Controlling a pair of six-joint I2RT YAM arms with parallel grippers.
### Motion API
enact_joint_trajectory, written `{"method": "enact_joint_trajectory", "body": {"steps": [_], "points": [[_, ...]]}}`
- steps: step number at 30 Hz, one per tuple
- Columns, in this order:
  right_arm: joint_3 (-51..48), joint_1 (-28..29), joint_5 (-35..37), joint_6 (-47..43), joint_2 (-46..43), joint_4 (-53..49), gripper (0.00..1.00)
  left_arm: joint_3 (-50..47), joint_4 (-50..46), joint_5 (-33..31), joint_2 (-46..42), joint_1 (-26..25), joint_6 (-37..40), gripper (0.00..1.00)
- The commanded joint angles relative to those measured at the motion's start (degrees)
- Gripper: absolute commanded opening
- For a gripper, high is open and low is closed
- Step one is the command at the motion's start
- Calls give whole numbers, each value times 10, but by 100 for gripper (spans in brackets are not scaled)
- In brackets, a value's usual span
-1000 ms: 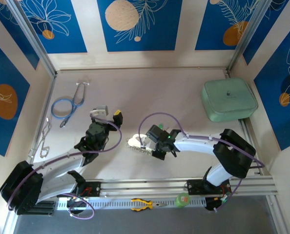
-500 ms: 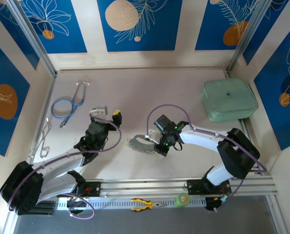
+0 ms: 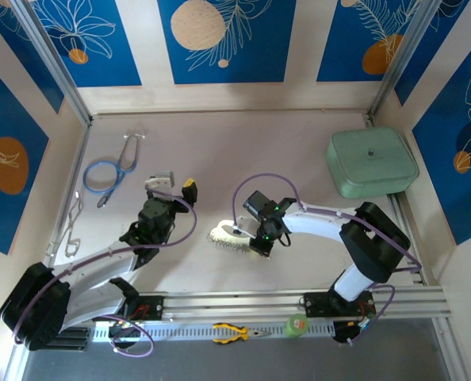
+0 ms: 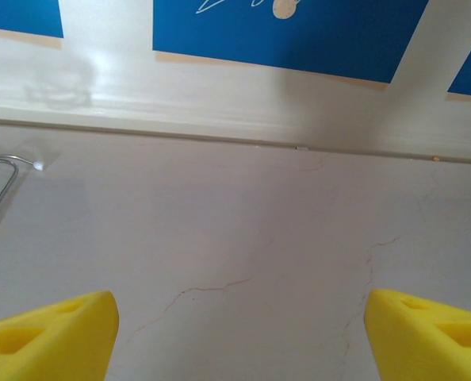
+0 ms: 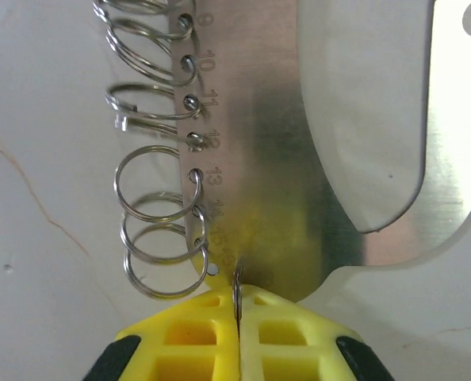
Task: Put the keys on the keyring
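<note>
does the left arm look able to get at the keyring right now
Probably yes: the keyring lies right of the open left tool with nothing between them; the right tool pinches its right end.

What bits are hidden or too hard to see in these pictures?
Right wrist view: the top edge cuts off the keyring; the numbers nearest the right tool are blurred.
Top view: the right tool hides one end of the keyring.
Left wrist view: the bottom edge cuts the left tool; the left edge cuts a silver wire.
</note>
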Motion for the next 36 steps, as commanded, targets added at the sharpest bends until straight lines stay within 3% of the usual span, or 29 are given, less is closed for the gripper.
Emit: {"method": "enact_joint_trajectory", "body": {"steps": [1, 5, 12, 16, 20, 23, 27, 36], "points": [[12, 5, 27, 1, -12, -13, 18, 11, 4, 4, -11, 7, 8, 81], [10, 2, 6, 36, -52, -16, 32, 10, 0, 3, -15, 8, 11, 81], [1, -10, -57, 166, -167, -14, 32, 8, -1, 12, -13, 10, 22, 81], [-43, -9, 15, 27, -237, 29, 30, 8, 19, 28, 5, 13, 22, 81], [-82, 0, -23, -216, -258, 52, 30, 11, 25, 46, 14, 16, 22, 81], [-130, 24, -5, -382, -244, 80, 28, 7, 23, 49, 10, 15, 18, 80], [-140, 42, -2, -410, -212, 130, 25, -1, 19, 46, 4, 16, 15, 80], [-144, 62, 41, -433, -142, 202, 28, -4, 27, 51, 8, 16, 12, 80]]}}
